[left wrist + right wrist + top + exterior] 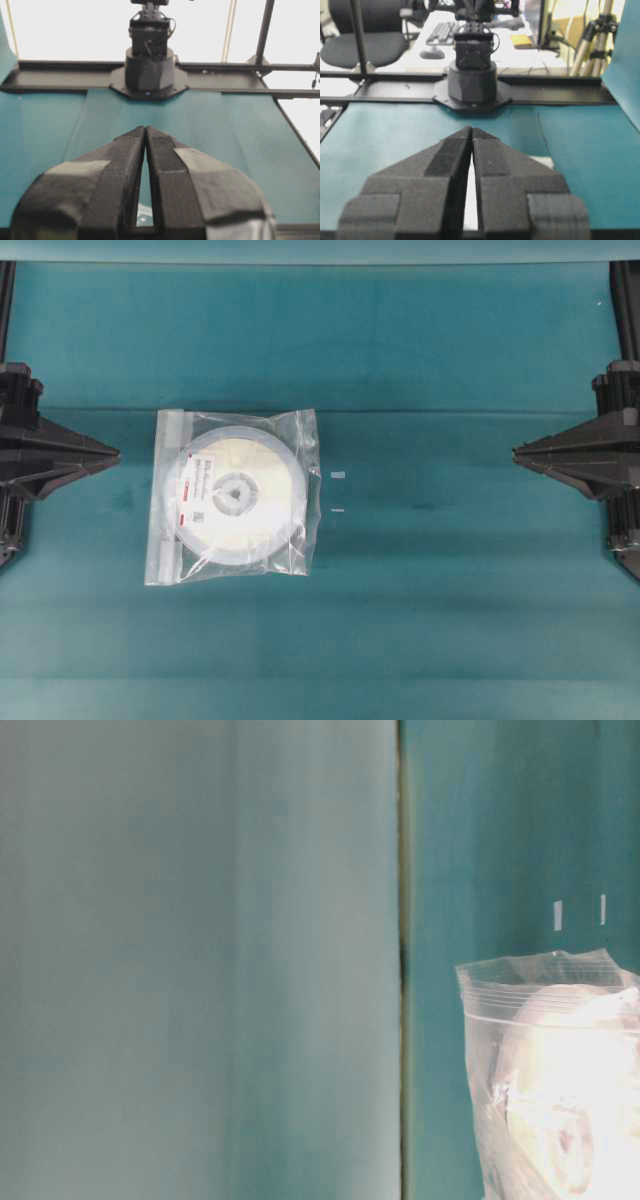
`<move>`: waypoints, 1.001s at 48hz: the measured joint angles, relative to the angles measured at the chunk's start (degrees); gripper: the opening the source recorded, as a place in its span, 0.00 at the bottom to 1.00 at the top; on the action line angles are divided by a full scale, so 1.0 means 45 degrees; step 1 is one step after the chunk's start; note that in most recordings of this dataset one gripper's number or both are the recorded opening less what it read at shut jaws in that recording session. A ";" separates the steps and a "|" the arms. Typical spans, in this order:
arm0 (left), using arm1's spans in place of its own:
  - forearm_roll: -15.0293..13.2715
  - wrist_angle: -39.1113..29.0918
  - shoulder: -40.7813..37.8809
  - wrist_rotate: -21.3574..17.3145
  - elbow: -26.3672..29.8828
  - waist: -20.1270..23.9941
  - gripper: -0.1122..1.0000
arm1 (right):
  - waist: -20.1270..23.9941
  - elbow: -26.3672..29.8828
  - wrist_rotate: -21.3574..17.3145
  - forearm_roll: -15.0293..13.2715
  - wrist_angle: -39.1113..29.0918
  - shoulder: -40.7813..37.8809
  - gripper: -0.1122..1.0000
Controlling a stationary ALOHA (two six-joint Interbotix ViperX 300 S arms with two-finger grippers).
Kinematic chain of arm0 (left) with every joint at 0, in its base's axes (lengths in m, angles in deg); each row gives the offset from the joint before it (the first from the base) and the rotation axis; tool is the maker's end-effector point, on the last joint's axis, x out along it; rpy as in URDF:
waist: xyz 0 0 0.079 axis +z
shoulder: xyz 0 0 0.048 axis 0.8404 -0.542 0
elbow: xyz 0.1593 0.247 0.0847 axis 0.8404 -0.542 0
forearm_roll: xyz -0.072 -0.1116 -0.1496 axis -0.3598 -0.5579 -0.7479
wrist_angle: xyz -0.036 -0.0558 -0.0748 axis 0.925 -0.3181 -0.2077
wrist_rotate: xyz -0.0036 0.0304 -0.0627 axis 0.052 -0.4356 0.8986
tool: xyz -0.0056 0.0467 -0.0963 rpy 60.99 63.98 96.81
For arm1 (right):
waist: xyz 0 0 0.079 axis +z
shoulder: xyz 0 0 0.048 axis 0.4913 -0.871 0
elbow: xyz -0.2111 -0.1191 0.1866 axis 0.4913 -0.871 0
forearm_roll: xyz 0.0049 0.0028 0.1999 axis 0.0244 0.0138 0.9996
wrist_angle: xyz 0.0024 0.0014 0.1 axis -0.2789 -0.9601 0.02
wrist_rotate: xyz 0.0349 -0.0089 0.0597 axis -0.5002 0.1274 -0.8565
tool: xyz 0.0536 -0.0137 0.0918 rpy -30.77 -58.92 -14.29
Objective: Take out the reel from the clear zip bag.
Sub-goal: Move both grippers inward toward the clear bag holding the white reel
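Observation:
The clear zip bag (232, 496) lies flat on the teal table, left of the middle, with its whitish zip strip along the left edge. Inside it rests the reel (238, 492), a cream disc with a pale rim, grey hub and a white label with red marks. In the table-level view the bag (550, 1070) fills the lower right with the reel (565, 1090) glaring white inside. My left gripper (115, 453) is at the far left edge, shut and holding nothing, well apart from the bag. My right gripper (517, 451) is at the far right edge, shut and holding nothing. The left wrist view shows the fingertips (145, 130) touching; the right wrist view shows the same (471, 129).
Two small white marks (337, 476) sit on the cloth just right of the bag. A seam runs across the teal table (420, 570) behind the bag. Each wrist view faces the opposite arm's black base (149, 70) (472, 80) and the black frame rail.

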 measured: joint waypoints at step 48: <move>0.0215 -0.3945 -0.1328 1.2461 -0.1914 0.1895 0.08 | -0.0117 0.1562 -0.5645 0.2402 0.0195 -0.5566 0.10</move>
